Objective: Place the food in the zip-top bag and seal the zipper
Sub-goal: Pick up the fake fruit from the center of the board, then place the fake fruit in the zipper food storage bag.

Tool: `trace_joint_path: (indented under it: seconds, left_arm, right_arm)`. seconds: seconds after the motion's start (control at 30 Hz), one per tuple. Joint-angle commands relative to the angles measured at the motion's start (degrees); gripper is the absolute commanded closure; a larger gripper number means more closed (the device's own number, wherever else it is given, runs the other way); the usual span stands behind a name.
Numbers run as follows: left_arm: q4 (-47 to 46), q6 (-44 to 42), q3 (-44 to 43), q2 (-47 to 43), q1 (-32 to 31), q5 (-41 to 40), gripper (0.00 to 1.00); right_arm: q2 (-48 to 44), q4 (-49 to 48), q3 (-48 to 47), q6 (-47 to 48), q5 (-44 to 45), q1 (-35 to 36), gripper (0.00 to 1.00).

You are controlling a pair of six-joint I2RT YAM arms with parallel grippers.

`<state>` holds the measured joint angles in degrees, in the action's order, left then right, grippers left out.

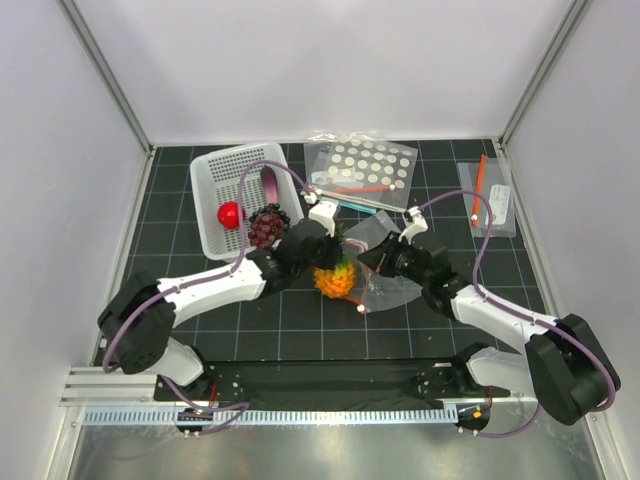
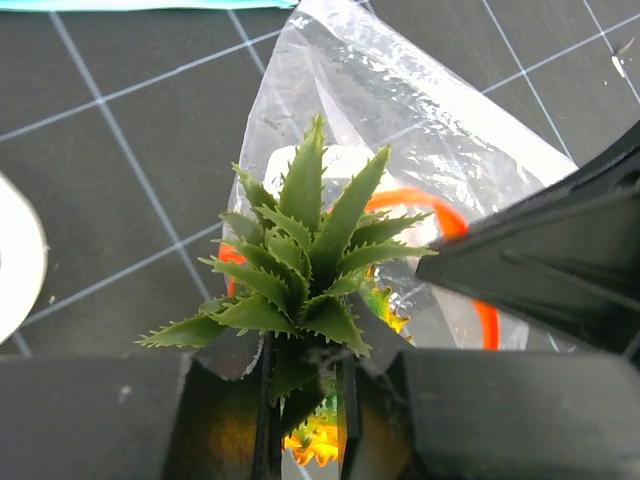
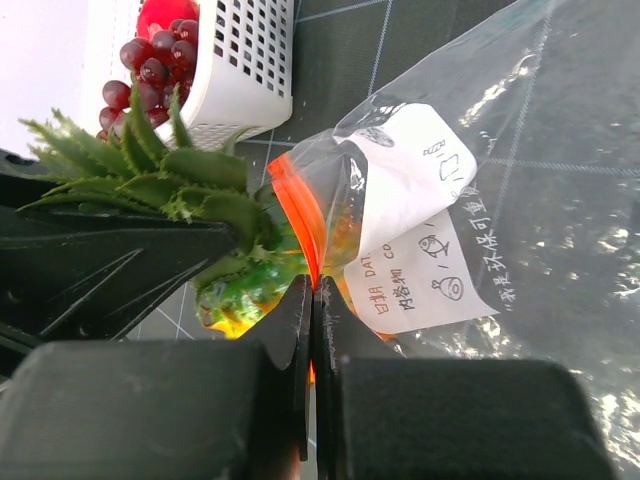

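Note:
The zip-top bag [image 1: 392, 285] lies crinkled at mid-table; it carries a white label [image 3: 420, 240]. My right gripper [image 1: 378, 262] is shut on its red-orange zipper [image 3: 300, 210], with the fingertips [image 3: 312, 300] pinching the strip and holding the mouth open in a loop [image 2: 455, 220]. My left gripper [image 1: 315, 250] is shut on the orange pineapple [image 1: 335, 278] at the base of its green leaves [image 2: 305, 250], right at the mouth. Its body [image 3: 240, 290] touches the strip. The purple grapes [image 1: 265, 225] and the red apple [image 1: 230, 213] lie in a white basket [image 1: 225, 170].
A larger clear bag with white dots [image 1: 365, 165] lies at the back, with a teal pen-like stick [image 1: 350, 203] in front of it. Another small clear bag with a red strip [image 1: 488, 195] lies at the back right. Grey walls close in the black gridded mat.

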<state>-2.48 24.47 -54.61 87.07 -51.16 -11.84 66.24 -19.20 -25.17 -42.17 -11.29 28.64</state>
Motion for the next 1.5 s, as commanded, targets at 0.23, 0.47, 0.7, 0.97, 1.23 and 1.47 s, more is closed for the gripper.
trace_joint_path:
  seconds: [0.23,0.47,0.7,0.97,1.23,1.47]
  left_arm:
    - [-26.0,2.7,18.7,-16.9,-0.1,-3.4,1.0]
    - [-33.8,1.9,22.8,-21.1,-0.1,0.8,1.0]
    - [-37.1,2.0,23.4,-21.5,-0.1,3.0,1.0]
    - [-31.8,1.0,24.7,-29.7,-0.1,-3.7,1.0]
    - [-38.3,3.0,27.4,-29.2,-0.1,-2.4,1.0]
    - [-45.8,8.6,31.0,-29.8,-0.1,-6.7,1.0]
  right_arm:
    - [-3.3,-2.1,-1.4,-1.7,-1.1,-0.3,0.99]
    - [-2.9,-4.3,-1.4,-4.5,-5.0,-0.2,0.99]
    - [-4.1,-4.4,-1.2,-4.8,-5.5,-0.2,0.99]
    - [-4.8,-0.5,-1.7,-2.5,-1.5,-0.2,0.99]
    - [-3.3,-2.6,-1.6,-3.6,-3.1,-0.2,0.99]
    - [-3.0,-4.8,-1.3,-5.6,-6.2,-0.2,0.99]
